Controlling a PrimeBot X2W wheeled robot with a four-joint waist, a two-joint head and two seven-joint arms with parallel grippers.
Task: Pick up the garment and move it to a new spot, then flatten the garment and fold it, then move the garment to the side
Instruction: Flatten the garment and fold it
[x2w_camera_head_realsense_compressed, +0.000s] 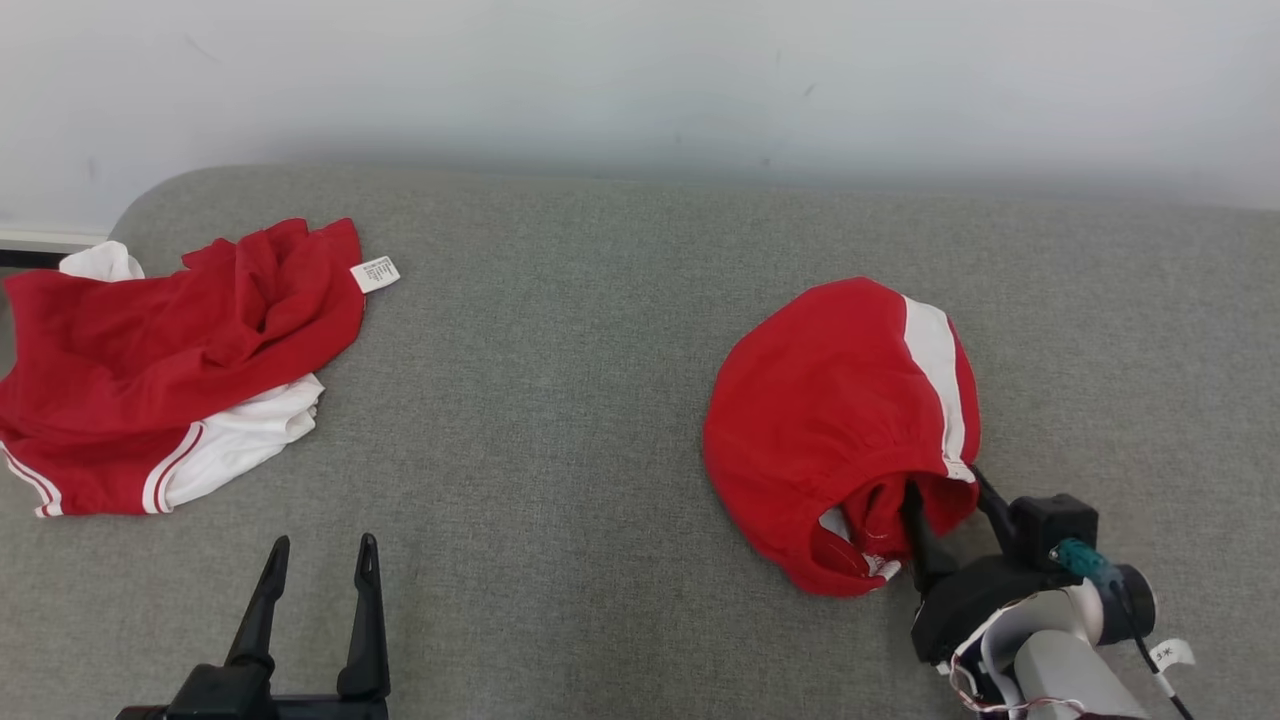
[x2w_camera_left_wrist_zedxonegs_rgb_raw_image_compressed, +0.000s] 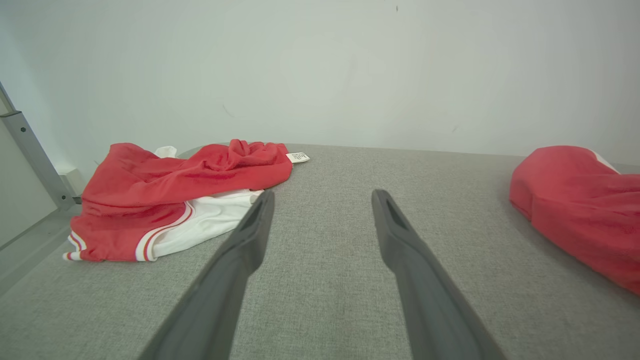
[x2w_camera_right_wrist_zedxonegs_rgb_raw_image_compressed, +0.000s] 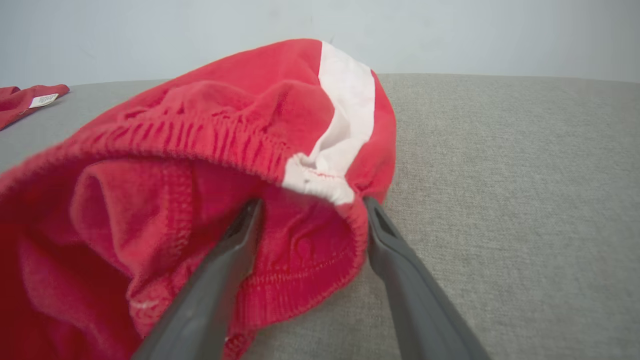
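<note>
The garment (x2w_camera_head_realsense_compressed: 830, 400), red with a white side stripe, lies bunched in a dome on the right of the grey fabric surface (x2w_camera_head_realsense_compressed: 560, 400). Its elastic waistband opening faces my right gripper (x2w_camera_head_realsense_compressed: 948, 495). That gripper is open and straddles the waistband edge. In the right wrist view the right gripper (x2w_camera_right_wrist_zedxonegs_rgb_raw_image_compressed: 312, 204) has its left finger inside the garment (x2w_camera_right_wrist_zedxonegs_rgb_raw_image_compressed: 225, 120) opening and its right finger outside on the grey cloth. My left gripper (x2w_camera_head_realsense_compressed: 324, 545) stands open and empty at the lower left. The left gripper (x2w_camera_left_wrist_zedxonegs_rgb_raw_image_compressed: 324, 195) sees the garment (x2w_camera_left_wrist_zedxonegs_rgb_raw_image_compressed: 575, 200) far to its right.
A second red and white garment (x2w_camera_head_realsense_compressed: 170, 370) with a white label lies crumpled at the far left, near the surface's rounded corner. A white wall runs behind. A metal frame post (x2w_camera_left_wrist_zedxonegs_rgb_raw_image_compressed: 25, 145) stands beyond the left edge. Bare grey cloth lies between the two garments.
</note>
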